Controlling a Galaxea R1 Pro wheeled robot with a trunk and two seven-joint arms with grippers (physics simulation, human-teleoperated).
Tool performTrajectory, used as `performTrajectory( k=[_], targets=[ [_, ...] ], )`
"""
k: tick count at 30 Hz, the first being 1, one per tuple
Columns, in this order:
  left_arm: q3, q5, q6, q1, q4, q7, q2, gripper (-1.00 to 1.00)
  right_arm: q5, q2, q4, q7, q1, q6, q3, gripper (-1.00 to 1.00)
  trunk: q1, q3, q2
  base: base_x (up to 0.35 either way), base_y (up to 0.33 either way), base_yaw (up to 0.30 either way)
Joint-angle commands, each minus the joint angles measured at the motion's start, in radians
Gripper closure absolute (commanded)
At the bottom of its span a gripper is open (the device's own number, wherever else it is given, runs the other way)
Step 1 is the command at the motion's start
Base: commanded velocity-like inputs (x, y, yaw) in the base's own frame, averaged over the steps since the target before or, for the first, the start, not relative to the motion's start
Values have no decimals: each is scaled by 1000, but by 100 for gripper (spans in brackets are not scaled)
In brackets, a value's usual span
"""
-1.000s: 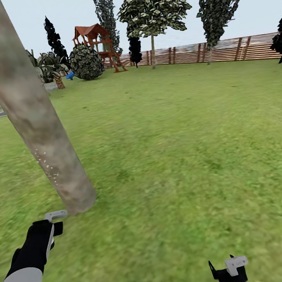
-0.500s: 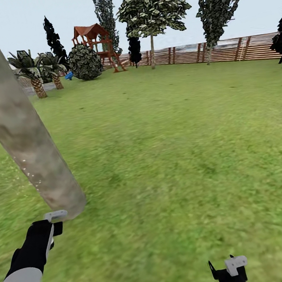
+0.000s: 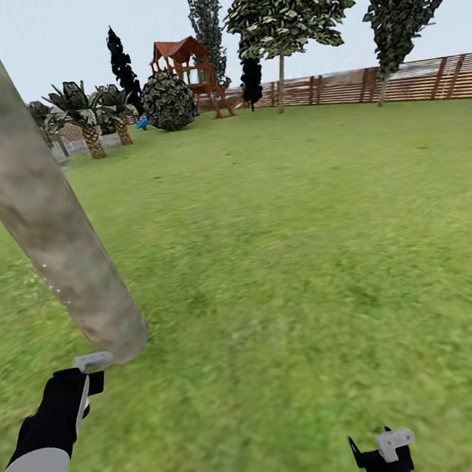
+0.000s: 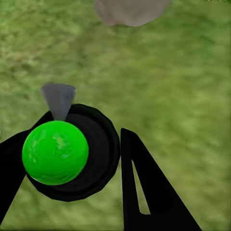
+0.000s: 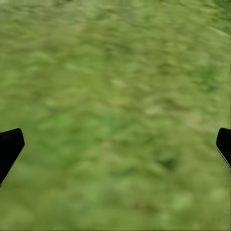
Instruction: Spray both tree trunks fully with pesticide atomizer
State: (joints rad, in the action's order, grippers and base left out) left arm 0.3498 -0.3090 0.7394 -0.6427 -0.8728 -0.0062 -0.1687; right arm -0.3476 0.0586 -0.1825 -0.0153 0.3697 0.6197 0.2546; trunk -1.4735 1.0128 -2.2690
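While our left gripper [image 4: 91, 168] clasps the green-topped atomizer [image 4: 55, 151], its nozzle [image 4: 58, 100] points at grass short of the tree trunk [image 3: 51, 236], which stands just beyond it on the lawn [image 3: 290, 259]. Pale pesticide specks [image 3: 54, 284] mark only one patch. We judge spray could miss the bark. Our right gripper [image 5: 115, 144] hangs spread, empty.

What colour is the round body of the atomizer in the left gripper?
Bright green atomizer, on a black base; clearest in the left wrist view.
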Motion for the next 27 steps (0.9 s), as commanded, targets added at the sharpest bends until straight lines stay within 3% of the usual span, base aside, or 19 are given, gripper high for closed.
performTrajectory(
  k=[1,14,18,19,22,24,27],
  targets=[
    [0,-1,0,0,0,0,0,100,0,0,0,0,0,0,0,-100,0,0,0,235,-192,276],
    [0,-1,0,0,0,0,-1,100,1,0,0,0,0,0,0,-100,0,0,0,250,-179,276],
    [0,2,0,0,0,0,0,100,2,2,-3,8,0,0,4,-100,0,0,0,168,-78,82],
    [1,3,-1,0,0,0,3,100,3,0,-16,37,0,-1,6,-100,0,0,0,26,-11,11],
    [3,5,-16,0,0,0,5,100,4,-28,-147,163,0,-7,2,-100,0,0,0,8,-3,3],
    [-1,5,-51,-7,-4,-9,7,100,2,-61,-238,194,0,-7,-1,-100,0,0,0,1,0,0],
    [-10,4,-54,-15,-1,-30,9,100,-2,-70,-261,199,0,-7,-8,-100,0,0,0,0,0,0]
  ],
)
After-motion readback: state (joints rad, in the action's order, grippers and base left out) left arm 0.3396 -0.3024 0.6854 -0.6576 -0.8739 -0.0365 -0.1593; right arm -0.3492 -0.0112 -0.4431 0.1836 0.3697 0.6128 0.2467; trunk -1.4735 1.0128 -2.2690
